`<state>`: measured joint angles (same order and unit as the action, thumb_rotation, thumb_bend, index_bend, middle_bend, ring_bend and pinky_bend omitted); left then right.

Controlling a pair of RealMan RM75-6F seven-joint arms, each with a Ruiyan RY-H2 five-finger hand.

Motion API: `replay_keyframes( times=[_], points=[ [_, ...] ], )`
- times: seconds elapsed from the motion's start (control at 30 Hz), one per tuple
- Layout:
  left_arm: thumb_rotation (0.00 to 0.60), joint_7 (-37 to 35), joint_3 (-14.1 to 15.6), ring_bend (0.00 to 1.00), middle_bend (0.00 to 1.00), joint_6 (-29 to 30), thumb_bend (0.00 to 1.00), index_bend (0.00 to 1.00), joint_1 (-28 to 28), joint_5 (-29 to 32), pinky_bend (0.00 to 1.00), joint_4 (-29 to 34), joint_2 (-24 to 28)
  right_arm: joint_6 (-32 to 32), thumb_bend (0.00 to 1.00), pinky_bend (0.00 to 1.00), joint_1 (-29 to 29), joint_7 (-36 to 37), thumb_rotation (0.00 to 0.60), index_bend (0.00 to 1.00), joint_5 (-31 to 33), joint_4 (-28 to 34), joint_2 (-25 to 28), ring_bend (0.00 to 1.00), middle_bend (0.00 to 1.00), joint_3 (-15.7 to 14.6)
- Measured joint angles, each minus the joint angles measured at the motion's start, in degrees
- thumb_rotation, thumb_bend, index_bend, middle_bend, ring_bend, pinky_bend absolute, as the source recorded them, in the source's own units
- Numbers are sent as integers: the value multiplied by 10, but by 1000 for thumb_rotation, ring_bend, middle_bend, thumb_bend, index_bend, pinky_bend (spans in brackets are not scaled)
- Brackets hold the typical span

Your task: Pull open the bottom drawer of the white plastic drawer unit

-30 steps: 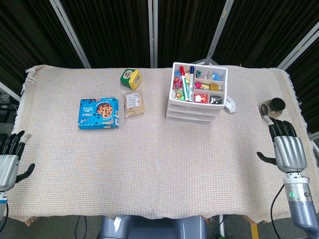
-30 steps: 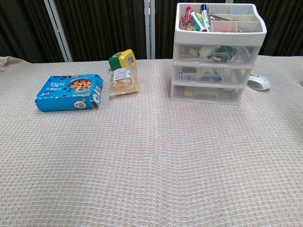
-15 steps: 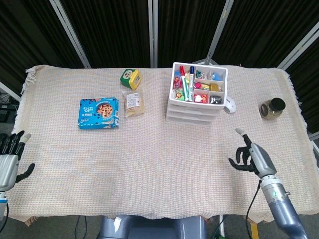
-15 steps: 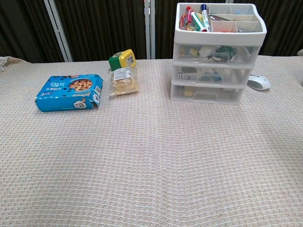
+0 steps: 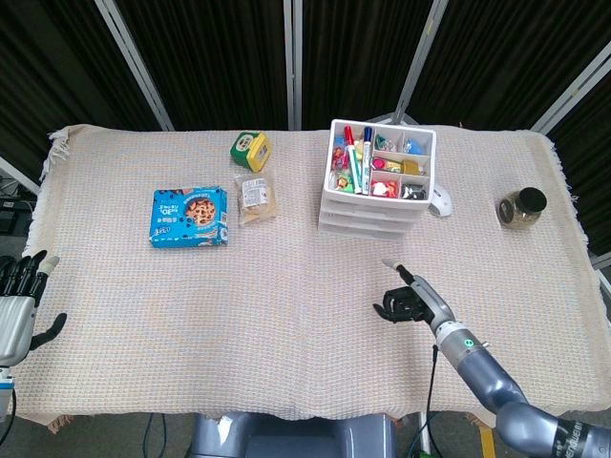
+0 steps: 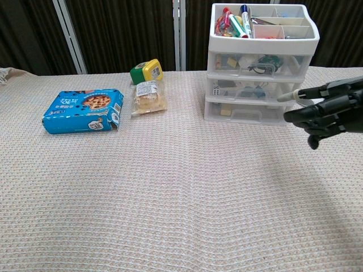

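At the lower left edge of the head view, the left hand (image 5: 17,303) is seen beside the table edge, fingers straight and spread apart, with nothing held. In the lower centre-right of that view, the right hand (image 5: 409,301) is seen above the woven tablecloth (image 5: 286,315), one finger extended toward the upper left and the other fingers curled inward around nothing. In the chest view the same hand (image 6: 329,110) is seen at the right edge, its pale fingertip (image 6: 285,97) pointed left toward the drawer unit, apart from it.

Further up, in the left half of the head view, a blue cookie box (image 5: 189,216) is laid flat, and a small clear snack packet (image 5: 255,198) is placed just to its right. Above the packet, a green and yellow tape measure (image 5: 250,148) is found.

The white plastic drawer unit (image 5: 374,186) is set in the upper centre of the head view, and in the upper right of the chest view. Its open top tray is filled with markers (image 5: 363,157) and small coloured items. Three drawers are stacked beneath it; the bottom drawer (image 6: 247,113) is seen closed, flush with those above, its handle facing the camera. A white computer mouse (image 5: 439,201) is placed just right of the unit, and a glass jar (image 5: 521,207) with a dark lid is set well apart, near the right edge of the cloth.
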<state>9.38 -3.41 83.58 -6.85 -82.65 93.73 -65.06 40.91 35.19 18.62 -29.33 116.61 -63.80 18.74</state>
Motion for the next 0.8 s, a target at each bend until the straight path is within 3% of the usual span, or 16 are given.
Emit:
replay_keyframes(
  times=[0.43,0.8],
  points=[
    [600,2,-1,0,0,-1,336,74,-1,1,0,1,0,-27,315,612,78,59,600,131,133,-129,-101,798,740,38],
    [600,0,0,0,0,-3,336,74,-2,1,0,0,1,-28,320,612,108,86,600,156,177,-204,-170,798,740,62]
  ],
)
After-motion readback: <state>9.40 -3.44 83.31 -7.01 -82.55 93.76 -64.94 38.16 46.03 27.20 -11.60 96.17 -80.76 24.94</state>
